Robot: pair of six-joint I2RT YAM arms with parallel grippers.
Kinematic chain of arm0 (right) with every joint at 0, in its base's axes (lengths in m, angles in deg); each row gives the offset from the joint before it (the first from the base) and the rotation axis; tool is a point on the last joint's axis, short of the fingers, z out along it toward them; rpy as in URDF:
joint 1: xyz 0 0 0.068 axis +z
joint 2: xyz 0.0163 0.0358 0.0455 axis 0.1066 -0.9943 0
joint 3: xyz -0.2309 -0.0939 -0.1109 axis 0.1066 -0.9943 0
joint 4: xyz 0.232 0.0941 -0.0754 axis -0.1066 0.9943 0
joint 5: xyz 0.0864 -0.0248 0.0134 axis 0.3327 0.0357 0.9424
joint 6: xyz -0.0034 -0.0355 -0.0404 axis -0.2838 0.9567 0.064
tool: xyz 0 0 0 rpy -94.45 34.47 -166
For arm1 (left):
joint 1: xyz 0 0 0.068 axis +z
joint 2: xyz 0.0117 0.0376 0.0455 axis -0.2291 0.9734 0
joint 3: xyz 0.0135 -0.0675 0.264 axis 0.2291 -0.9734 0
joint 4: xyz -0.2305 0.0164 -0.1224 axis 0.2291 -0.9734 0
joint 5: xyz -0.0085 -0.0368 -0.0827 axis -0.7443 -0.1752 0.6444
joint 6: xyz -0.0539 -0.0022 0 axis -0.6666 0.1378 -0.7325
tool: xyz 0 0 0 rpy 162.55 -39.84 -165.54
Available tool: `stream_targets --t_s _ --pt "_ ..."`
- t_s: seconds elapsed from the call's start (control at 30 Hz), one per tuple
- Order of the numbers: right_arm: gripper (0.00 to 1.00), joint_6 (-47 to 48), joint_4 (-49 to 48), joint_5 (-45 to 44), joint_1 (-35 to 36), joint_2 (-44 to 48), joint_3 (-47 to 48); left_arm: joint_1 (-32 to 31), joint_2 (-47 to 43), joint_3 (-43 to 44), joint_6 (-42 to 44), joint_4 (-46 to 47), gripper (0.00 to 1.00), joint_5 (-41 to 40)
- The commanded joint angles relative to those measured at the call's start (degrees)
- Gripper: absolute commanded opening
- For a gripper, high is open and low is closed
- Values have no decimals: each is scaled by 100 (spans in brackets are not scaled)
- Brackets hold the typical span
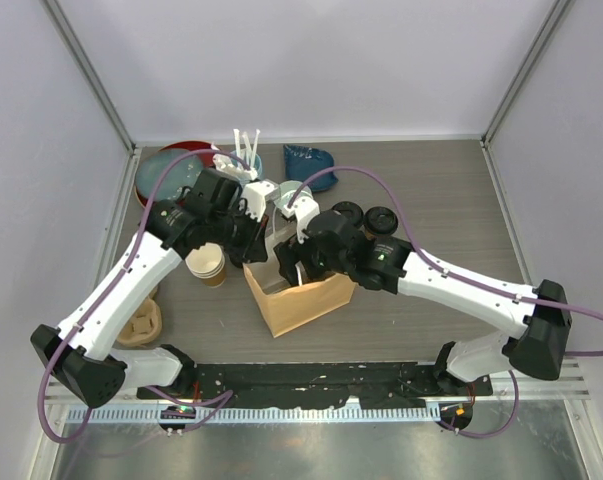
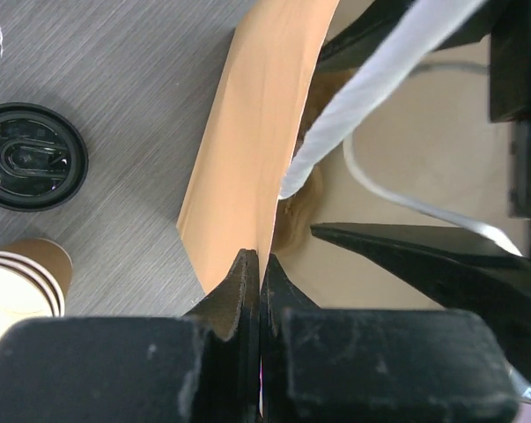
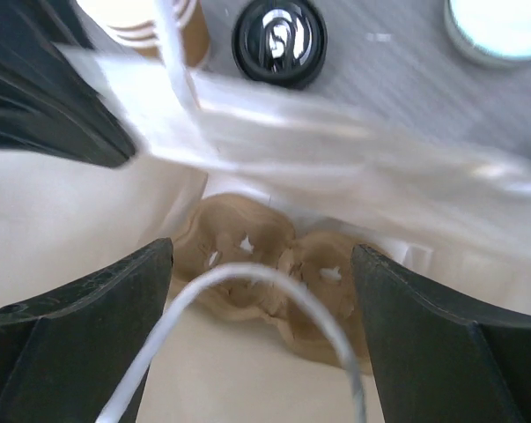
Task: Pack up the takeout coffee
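A brown paper bag stands open at the table's centre. My left gripper is shut on the bag's left wall, pinching the rim. My right gripper is open and hangs in the bag's mouth, holding nothing; a white handle loop crosses between its fingers. A brown pulp cup carrier lies on the bag's floor, its wells empty. The takeout coffee, two black-lidded cups, stands behind the right arm, outside the bag; their walls are mostly hidden from above.
A stack of lidless cups stands left of the bag, with a round black lid beside it. Spare pulp carriers lie at the near left. Bowls and a blue dish sit at the back.
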Motion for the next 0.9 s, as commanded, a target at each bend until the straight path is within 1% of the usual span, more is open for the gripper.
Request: stream_targets --t_s 0.0,0.2,0.3,0.33,0.5,0.53,0.6,0.63,0.77,0.83,0.87 --pt "89 355 -556 50 17 438 527 -19 -71 204 249 -183 0 378" --pt "90 417 -425 -73 -18 420 817 -19 -70 186 381 -306 0 589" --pt "90 469 -389 23 -18 508 984 -19 -79 212 390 -342 0 616" --pt "90 513 -389 58 -9 587 1037 -19 -88 221 538 -359 0 625" --pt "93 654 -241 59 -35 798 1642 -19 -97 212 645 -412 0 713" --pt "94 671 -83 -37 -70 807 1905 -19 -114 177 654 -395 0 721" --pt "94 733 93 -239 -106 790 2143 -19 -141 151 662 -377 0 739" --pt "94 751 224 -432 -158 798 2319 -19 -141 125 671 -368 0 748" --pt "94 751 314 -890 -430 965 2487 -19 -150 98 698 -377 0 774" --pt "94 698 349 -978 -658 1027 2470 -19 -141 98 715 -377 0 800" --pt "94 663 375 -961 -981 1053 2461 -19 -141 98 715 -394 0 827"
